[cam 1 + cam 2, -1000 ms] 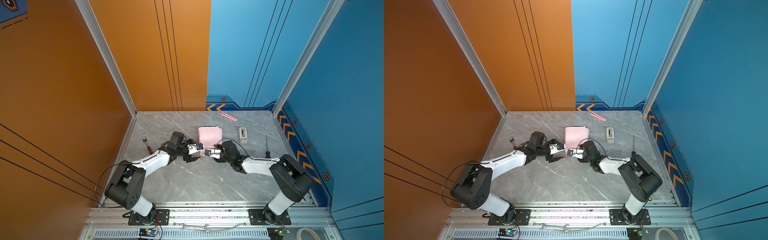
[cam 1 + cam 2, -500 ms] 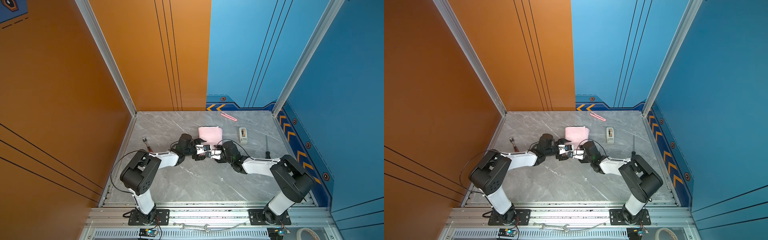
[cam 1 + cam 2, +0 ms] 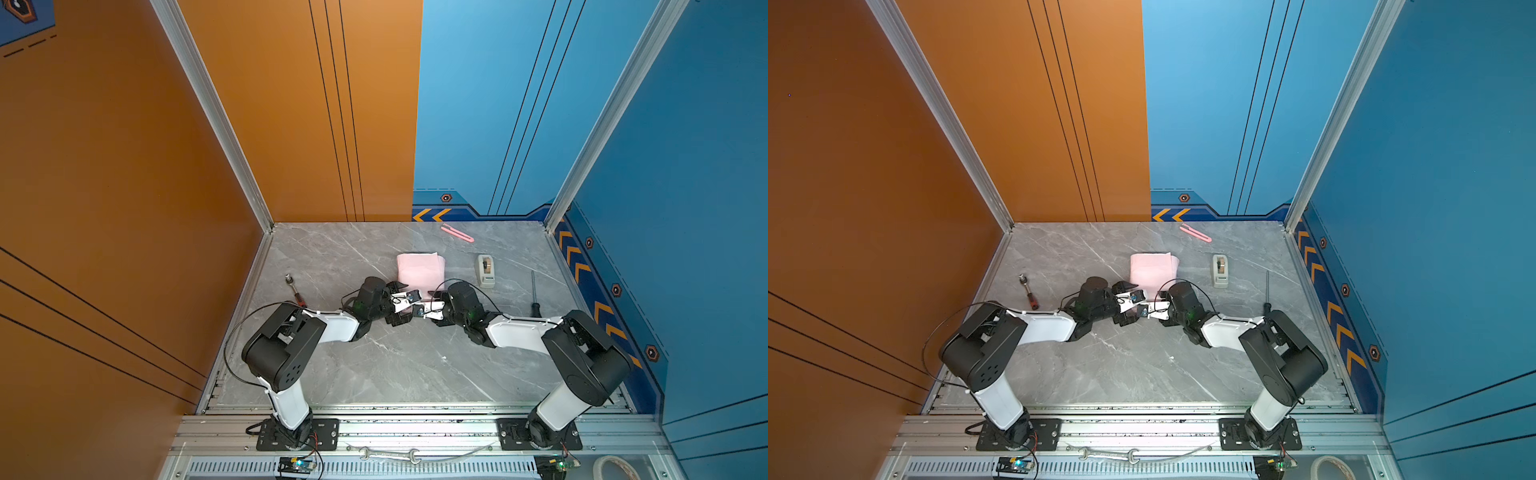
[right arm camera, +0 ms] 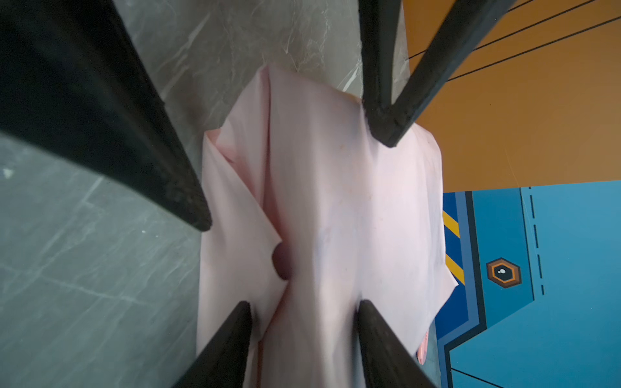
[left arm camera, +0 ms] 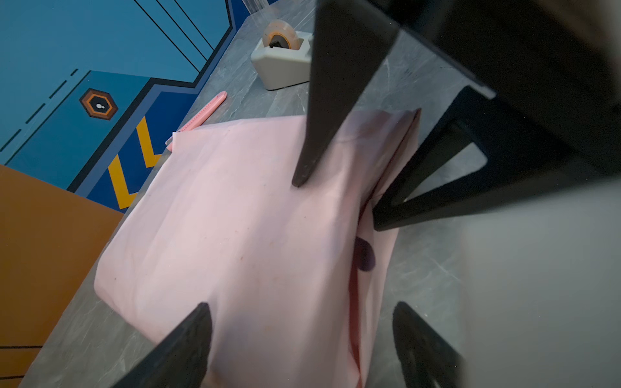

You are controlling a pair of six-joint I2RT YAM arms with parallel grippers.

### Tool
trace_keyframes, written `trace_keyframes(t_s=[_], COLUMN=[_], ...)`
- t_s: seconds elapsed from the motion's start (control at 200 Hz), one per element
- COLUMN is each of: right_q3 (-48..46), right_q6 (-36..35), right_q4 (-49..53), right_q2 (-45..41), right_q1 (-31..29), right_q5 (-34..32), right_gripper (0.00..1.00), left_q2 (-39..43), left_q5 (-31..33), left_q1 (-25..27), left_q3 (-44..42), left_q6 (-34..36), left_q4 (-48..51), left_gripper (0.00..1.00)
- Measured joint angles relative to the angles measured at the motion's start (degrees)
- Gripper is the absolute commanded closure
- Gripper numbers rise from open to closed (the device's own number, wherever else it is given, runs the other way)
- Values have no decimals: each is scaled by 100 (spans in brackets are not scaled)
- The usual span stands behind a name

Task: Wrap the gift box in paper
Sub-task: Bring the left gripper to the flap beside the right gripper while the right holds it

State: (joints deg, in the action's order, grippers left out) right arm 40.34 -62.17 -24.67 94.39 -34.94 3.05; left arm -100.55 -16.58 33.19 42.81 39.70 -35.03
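The box is out of sight inside the paper point(image 3: 419, 270), a pale pink parcel lying flat on the desk point(image 3: 374, 365) directly ahead of both pincers, which meet at its near end. The left pincer point(image 5: 302, 307) is released, its jaws wide and straddling a corner of the parcel without clamping it. The right pincer point(image 4: 304, 304) stands half-spread with the end fold running between its jaws. One finger point(image 5: 331, 100) has its tip on or just over the parcel's top, and I cannot tell whether it pinches the paper or only presses it. That fold is probably the weak spot: its flaps gape, a dark patch point(image 5: 364, 257) shows through the gap, and I see no tape on it. If the right pincer lifts off, the creased flaps will likely spring open. The tape dispenser point(image 3: 485, 270) sits beyond both pincers, off to the right, so fetching tape leaves one pincer to hold the fold alone. The fingers crowd close together, so closing the left pincer carelessly could knock the right one. A fingertip dragged across the thin sheet could tear it, and a sideways push could slide the light parcel over the smooth desk.
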Motion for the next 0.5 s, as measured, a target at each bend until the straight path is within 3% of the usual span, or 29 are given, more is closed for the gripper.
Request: trace_keyframes(t_s=[0.501], right_q3=[-35], right_q6=[-151], right_q4=[-4], right_q2=[-22], right_q1=[87], right_q5=[129], right_gripper=[48], left_q2=[-94], left_q5=[1067], left_q1=[479], left_q3=[114], left_q6=[-695], left_q4=[-247], left_gripper=[16])
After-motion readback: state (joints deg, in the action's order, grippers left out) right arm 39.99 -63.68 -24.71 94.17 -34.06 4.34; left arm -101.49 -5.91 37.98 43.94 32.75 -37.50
